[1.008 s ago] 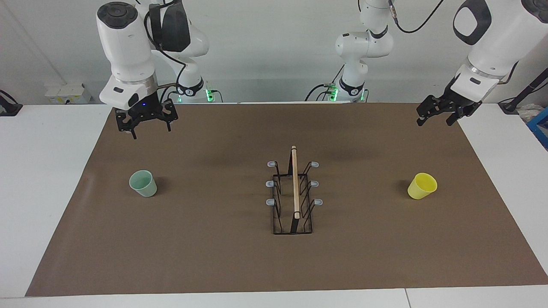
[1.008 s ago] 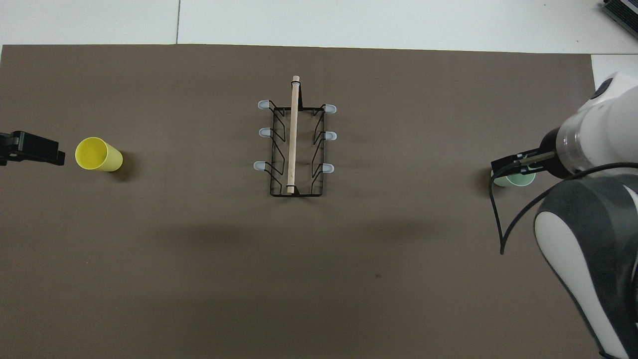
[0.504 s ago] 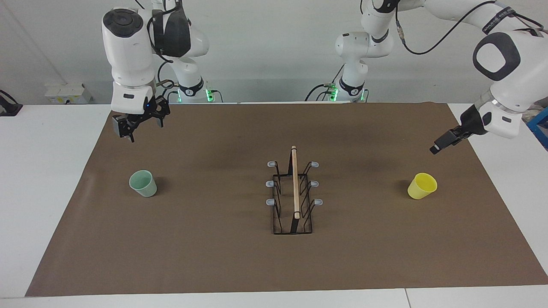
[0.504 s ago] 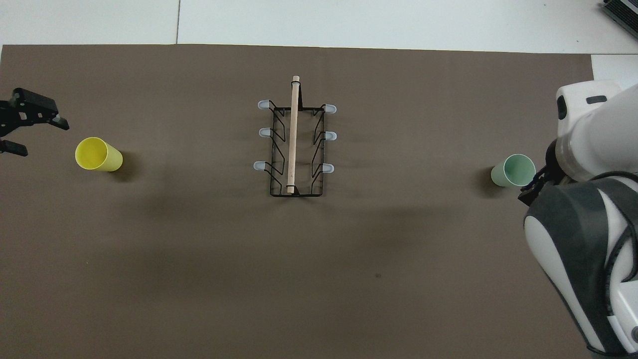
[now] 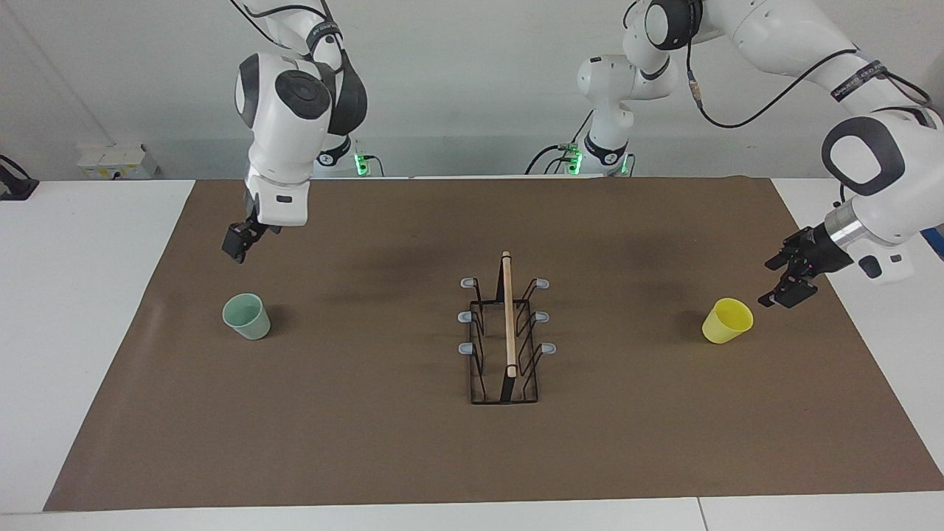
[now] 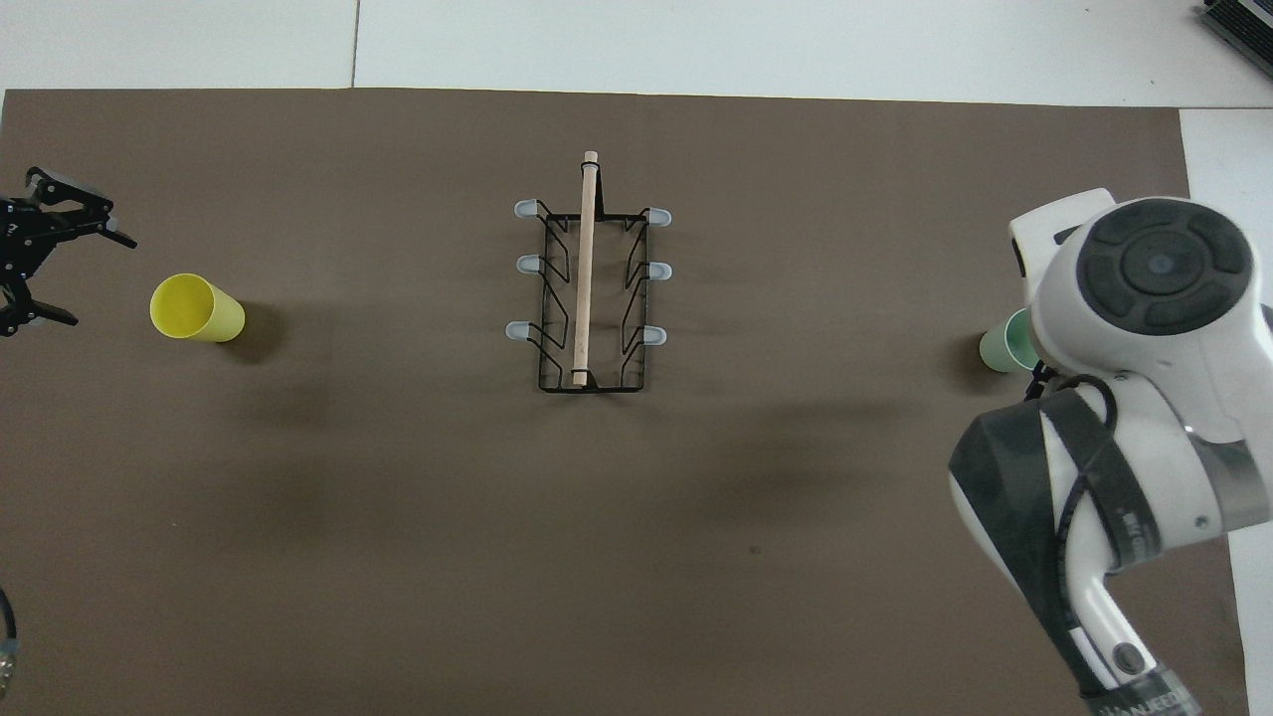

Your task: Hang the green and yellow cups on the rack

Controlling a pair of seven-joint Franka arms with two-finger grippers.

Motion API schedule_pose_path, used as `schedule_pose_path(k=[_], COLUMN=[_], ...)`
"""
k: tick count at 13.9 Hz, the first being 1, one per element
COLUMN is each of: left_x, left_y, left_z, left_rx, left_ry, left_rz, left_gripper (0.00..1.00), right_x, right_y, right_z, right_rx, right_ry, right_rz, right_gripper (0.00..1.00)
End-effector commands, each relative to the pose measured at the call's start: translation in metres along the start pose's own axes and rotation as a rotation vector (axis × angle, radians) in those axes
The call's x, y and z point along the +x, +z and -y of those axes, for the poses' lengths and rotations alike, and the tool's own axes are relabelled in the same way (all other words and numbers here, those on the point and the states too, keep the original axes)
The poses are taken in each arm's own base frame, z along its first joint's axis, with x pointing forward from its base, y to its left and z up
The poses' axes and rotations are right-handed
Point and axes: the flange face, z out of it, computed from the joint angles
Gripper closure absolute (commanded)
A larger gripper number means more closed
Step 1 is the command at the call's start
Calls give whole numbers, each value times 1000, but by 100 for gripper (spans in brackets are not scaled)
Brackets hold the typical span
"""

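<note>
Mid-frame stands the rack (image 5: 504, 335). At frame right the left gripper (image 5: 786, 282), fingers apart, hangs beside the yellow cup (image 5: 726, 321). Upper left, the right gripper (image 5: 237, 244), whose fingers I cannot tell apart, hangs above the green cup (image 5: 247, 316).

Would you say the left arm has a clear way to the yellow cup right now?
Probably yes: the left gripper, open, hangs just beside the yellow cup, which stands upright on the mat with nothing between them.

Robot lab; two benchtop arms (image 5: 287, 110)
</note>
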Motion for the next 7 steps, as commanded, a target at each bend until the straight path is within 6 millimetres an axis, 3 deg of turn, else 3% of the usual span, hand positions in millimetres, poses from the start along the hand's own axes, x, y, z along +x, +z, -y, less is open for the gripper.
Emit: schedule_pose_path(k=[1,4,7], left_x=[47,76,88], left_y=[24,48,58], left_z=[-6,-6,6], left_rx=[-95,-176,-167], left_ry=[-196,-326,-374], left_rz=[32,60,42], left_gripper=[0,0,0], right_x=[29,64,82], right_y=[25,53,80], right_z=[3,15,24], right_rx=[-31,-67,-146], right_ry=[-102,-199,-296], right_rz=[89,159,198], right_gripper=[0,0,0])
